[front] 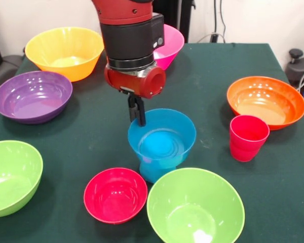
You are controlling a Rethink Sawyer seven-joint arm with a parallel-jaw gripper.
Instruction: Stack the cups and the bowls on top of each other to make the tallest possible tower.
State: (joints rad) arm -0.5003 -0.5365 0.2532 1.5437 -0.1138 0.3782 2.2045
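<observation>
While gripper (pixel 137 117) hovers, eight bowls (pixel 162 139), two visible cups (pixel 248 137).

Bright, even light from above. Soft faint shadows on green tabletop (pixel 91 147). White shine spots inside glossy bowls. Picture a bit soft, not sharp.

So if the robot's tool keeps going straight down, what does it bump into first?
Most likely the blue cup under the blue bowl. The tool points down at the bowl's back rim, which it already grips between its fingers. From this one view the depth is hard to judge.
</observation>
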